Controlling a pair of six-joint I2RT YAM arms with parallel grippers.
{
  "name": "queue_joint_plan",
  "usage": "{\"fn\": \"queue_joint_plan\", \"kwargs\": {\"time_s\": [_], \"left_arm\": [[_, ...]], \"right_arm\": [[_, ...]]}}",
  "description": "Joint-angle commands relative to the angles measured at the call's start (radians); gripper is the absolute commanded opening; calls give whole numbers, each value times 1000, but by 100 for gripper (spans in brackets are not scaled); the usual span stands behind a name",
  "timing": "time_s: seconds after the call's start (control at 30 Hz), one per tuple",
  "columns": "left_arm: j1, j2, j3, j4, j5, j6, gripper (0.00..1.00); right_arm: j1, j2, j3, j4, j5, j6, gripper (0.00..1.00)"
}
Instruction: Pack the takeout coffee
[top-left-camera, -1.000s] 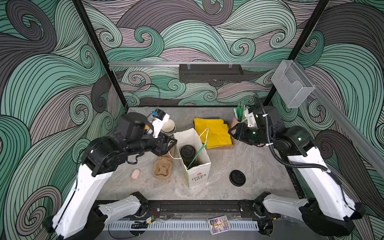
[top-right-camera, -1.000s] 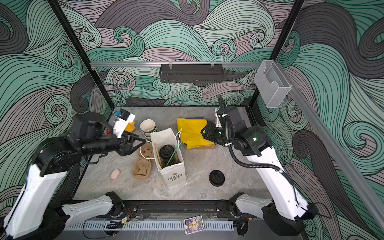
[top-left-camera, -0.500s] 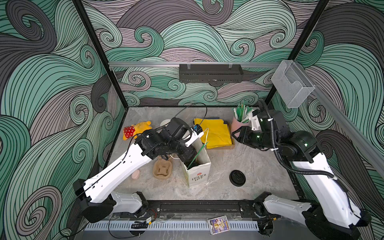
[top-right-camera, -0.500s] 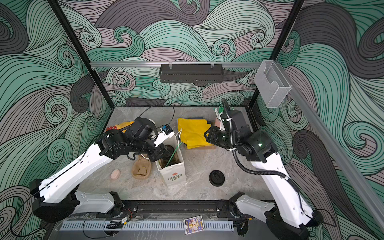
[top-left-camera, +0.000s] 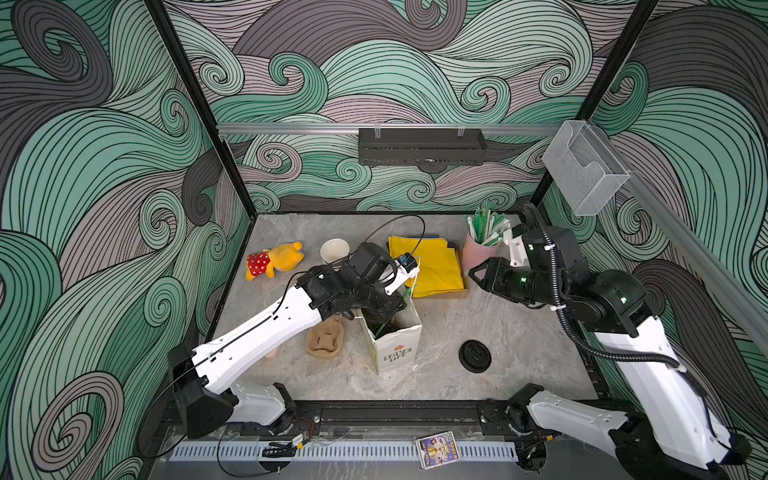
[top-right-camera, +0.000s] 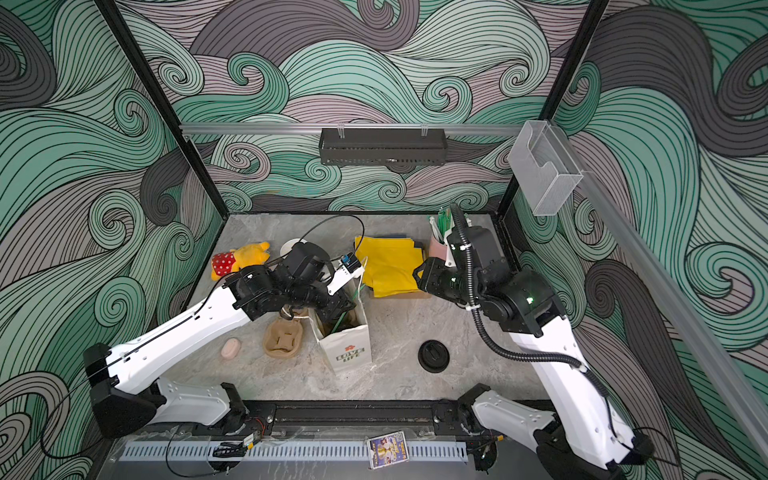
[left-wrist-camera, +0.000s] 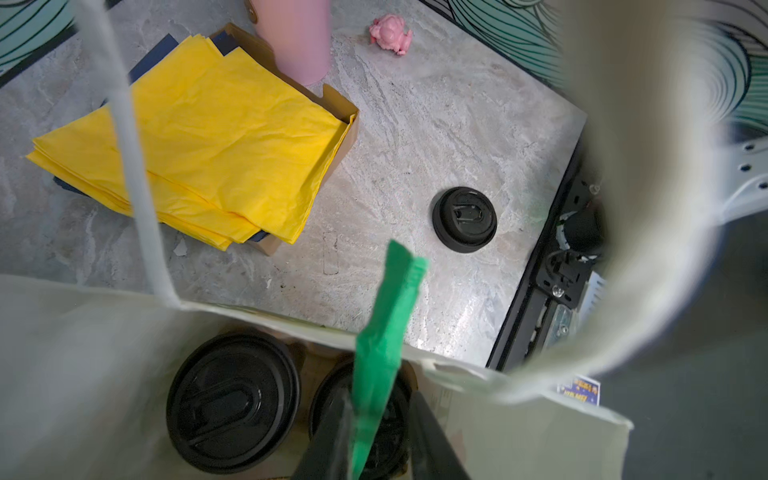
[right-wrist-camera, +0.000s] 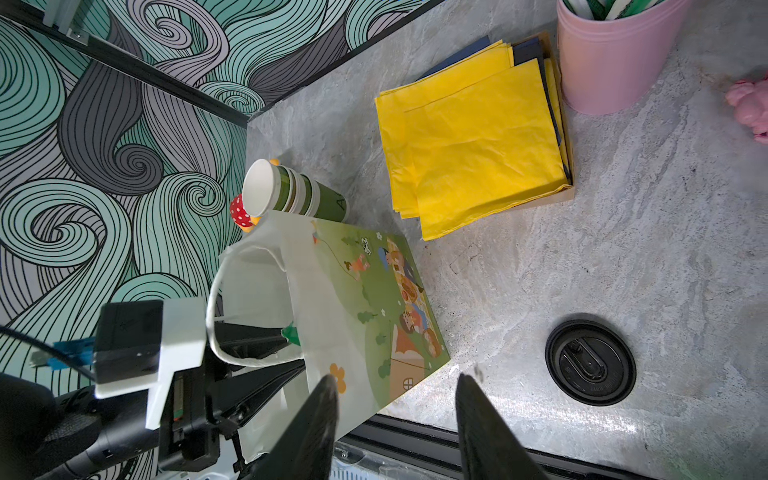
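The white paper bag (top-left-camera: 395, 345) stands open mid-table. In the left wrist view two takeout coffee cups sit inside it, showing one black sip lid (left-wrist-camera: 232, 401) and a second (left-wrist-camera: 322, 392). My left gripper (left-wrist-camera: 378, 399) reaches down into the bag over the second cup. A green wrapped straw (left-wrist-camera: 390, 316) stands between its jaws, against one finger with a gap to the other. In both top views the bag's mouth hides its fingertips. My right gripper (right-wrist-camera: 395, 377) hangs open and empty above the table, right of the bag (right-wrist-camera: 353, 291) and beside the napkins.
A loose black lid (top-left-camera: 474, 355) lies right of the bag. Yellow napkins (top-left-camera: 432, 266) in a cardboard tray and a pink straw cup (top-left-camera: 482, 249) stand behind. Nested lidless cups (top-left-camera: 334, 251), a plush toy (top-left-camera: 274, 259) and a pulp carrier (top-left-camera: 326, 340) lie left.
My left arm has swung in from the left and dipped its gripper into the bag, its jaws narrowing round the green straw. The right gripper drew back slightly to the right.
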Motion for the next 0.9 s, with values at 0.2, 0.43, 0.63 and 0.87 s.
{"fn": "queue_joint_plan", "kwargs": {"time_s": [0.2,0.43,0.63,0.87], "left_arm": [[-7,-5,-21,57,-11,-13,9],[-7,-104,-97,109,-86,-90,2],[-8,-169,-153,172,-198,-187,0],[-5,-170,-158,140,-353,-324,3]], "right_arm": [[-7,-14,-14,-19,27,26,48],[-7,-16,-22,-17,28,26,48],[-6,-19,-30,-18,25,27,48],[-6,-20,-36,-17,26,30,48]]}}
